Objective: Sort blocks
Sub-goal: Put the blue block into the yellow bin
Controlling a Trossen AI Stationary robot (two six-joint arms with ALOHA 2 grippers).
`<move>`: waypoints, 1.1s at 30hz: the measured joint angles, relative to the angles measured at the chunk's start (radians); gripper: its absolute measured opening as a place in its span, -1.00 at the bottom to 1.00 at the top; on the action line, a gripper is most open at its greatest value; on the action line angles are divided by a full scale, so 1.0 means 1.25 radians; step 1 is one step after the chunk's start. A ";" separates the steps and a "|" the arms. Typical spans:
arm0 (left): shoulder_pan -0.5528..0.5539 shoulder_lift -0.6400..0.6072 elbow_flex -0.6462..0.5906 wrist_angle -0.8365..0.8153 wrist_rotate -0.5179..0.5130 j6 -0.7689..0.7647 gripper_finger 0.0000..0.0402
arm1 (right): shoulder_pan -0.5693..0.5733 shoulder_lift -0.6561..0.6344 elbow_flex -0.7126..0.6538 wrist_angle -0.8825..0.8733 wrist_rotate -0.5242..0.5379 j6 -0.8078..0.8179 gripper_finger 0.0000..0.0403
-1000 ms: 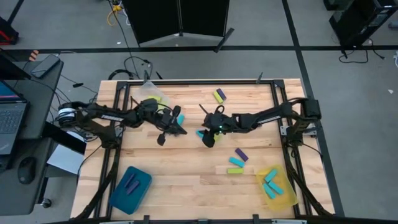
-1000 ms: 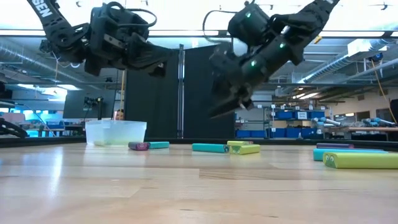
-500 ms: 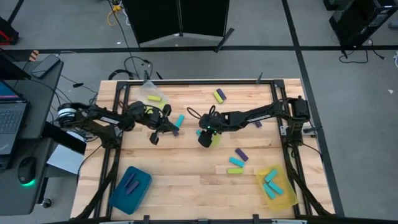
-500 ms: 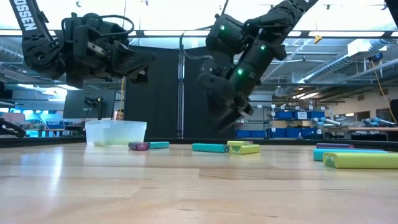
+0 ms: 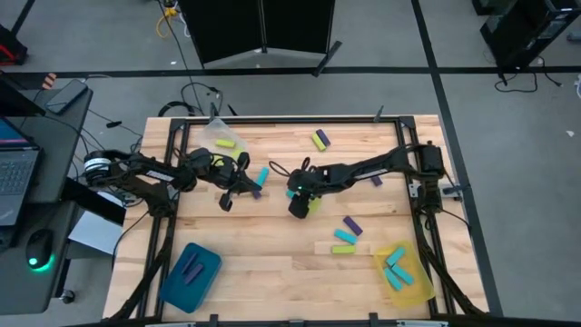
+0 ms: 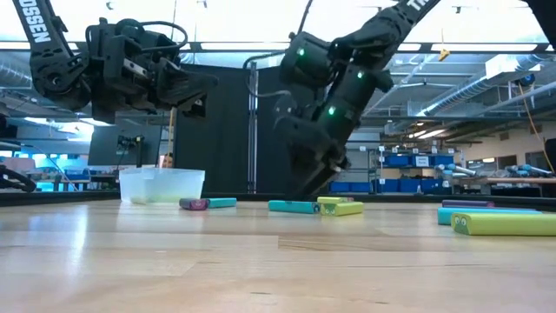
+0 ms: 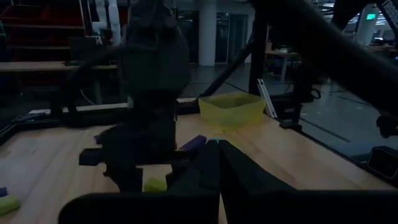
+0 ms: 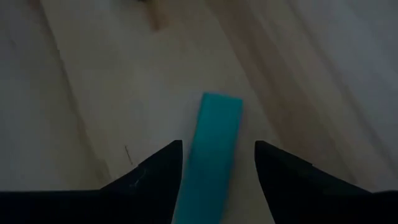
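A cyan block lies flat on the wooden table near its middle. My right gripper points steeply down over it, open, one finger on each side of the block with a gap to each. In the high view this gripper is next to a yellow-green block. My left gripper is shut and empty. It is held level above the table, beside a cyan block and a purple block that lie on the wood.
A clear tray stands at the far left, a teal tray with purple blocks at the near left, and a yellow tray with cyan blocks at the near right. Loose blocks lie at the far middle and right of centre.
My left gripper has drawn back toward the table's left edge, away from the cyan and purple blocks, which stay on the table. My right gripper has sunk toward the table and tipped more steeply down over its cyan block, staying open.
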 joint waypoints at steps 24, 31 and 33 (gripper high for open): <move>0.000 0.000 0.000 0.003 -0.011 -0.004 -0.98 | -0.010 -0.127 0.000 -0.052 -0.071 -0.038 -0.43; 0.000 0.000 0.000 0.004 -0.015 -0.005 -0.98 | 0.075 -0.313 0.000 -0.292 -0.022 0.147 -0.43; 0.000 0.000 0.000 0.003 -0.021 -0.005 -0.98 | 0.124 -0.344 -0.001 -0.376 -0.007 0.233 -0.43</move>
